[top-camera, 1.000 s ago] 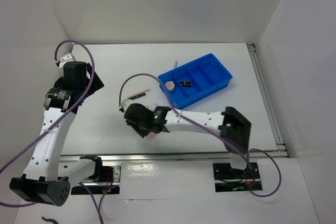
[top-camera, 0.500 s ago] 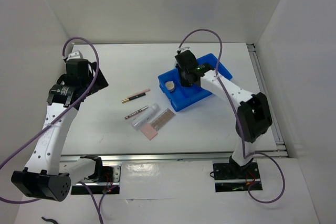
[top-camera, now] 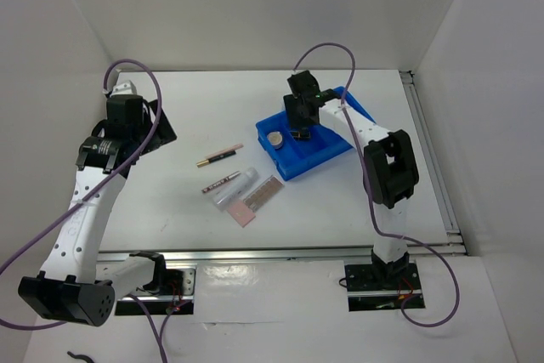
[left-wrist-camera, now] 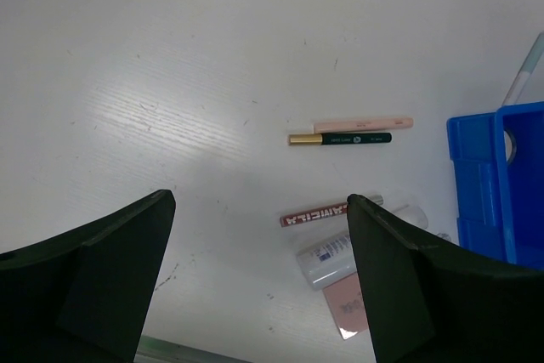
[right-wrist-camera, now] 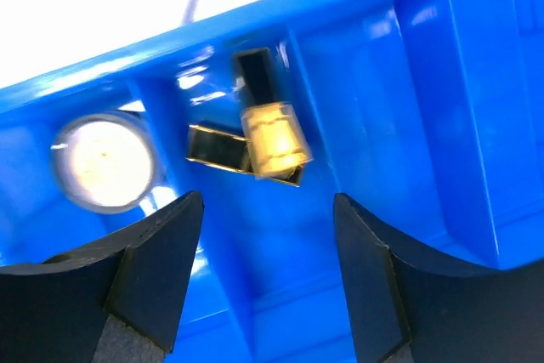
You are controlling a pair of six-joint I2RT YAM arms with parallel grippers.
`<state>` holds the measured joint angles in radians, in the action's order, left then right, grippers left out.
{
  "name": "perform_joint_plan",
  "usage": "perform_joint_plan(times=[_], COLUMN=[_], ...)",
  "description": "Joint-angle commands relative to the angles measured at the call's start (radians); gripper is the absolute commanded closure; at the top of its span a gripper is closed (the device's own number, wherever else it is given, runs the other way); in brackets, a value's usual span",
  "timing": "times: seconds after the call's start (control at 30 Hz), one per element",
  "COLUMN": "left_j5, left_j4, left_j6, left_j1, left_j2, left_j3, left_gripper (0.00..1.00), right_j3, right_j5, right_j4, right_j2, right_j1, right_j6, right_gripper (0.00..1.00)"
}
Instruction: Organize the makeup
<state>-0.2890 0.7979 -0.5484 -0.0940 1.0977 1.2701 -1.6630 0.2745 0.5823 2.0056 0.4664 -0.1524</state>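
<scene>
Two lipsticks (right-wrist-camera: pixel 270 138) lie crossed in one tray (right-wrist-camera: pixel 442 125) compartment, with the compact (right-wrist-camera: pixel 104 163) in the compartment to their left, apparently sorted by kind. The right gripper (right-wrist-camera: pixel 263 244) hovers above, jaws apart and empty. Pencils (top-camera: pixel 220 155), tube (top-camera: pixel 236 188) and palette (top-camera: pixel 259 200) lie unsorted mid-table (top-camera: pixel 170 99). The left gripper (left-wrist-camera: pixel 259 244), far left, is spread and empty. White walls enclose the scene.

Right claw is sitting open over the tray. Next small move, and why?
Probably lift the right claw straight up out of the blue tray. It is open and holds nothing, and the lipsticks lie loose in the compartment below it. The pencils, clear tube and pink palette are unsorted on the table.
</scene>
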Motion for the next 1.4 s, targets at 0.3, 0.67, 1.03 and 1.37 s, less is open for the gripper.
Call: perform_joint_plan(times=[0.3,0.67,1.03,1.37], left_j5=[0.031,0.175,0.384,0.154], left_j4=[-0.06,-0.101,-0.1,-0.124], left_j6=[0.016,0.122,0.262,0.251], left_j1=[-0.001,-0.001,-0.185,-0.484], left_j2=[-0.012,-0.022,0.261,0.52], left_j3=[-0.021,-0.073,-0.104,-0.08], left_gripper=[0.03,0.11,0.15,0.1], right_j3=[0.06,0.078,0.278,0.325], right_j5=[-0.127,-0.153,-0.048,-0.133], right_j4=[0.04,0.099,0.203,0.189], right_j2=[-0.26,-0.2,-0.554,-0.625], right_j1=[0.262,0.482,0.304,0.094], right_j6=[-0.151,-0.303,-0.312,-0.283], right_gripper=[0.39,0.24,0.24,0.24])
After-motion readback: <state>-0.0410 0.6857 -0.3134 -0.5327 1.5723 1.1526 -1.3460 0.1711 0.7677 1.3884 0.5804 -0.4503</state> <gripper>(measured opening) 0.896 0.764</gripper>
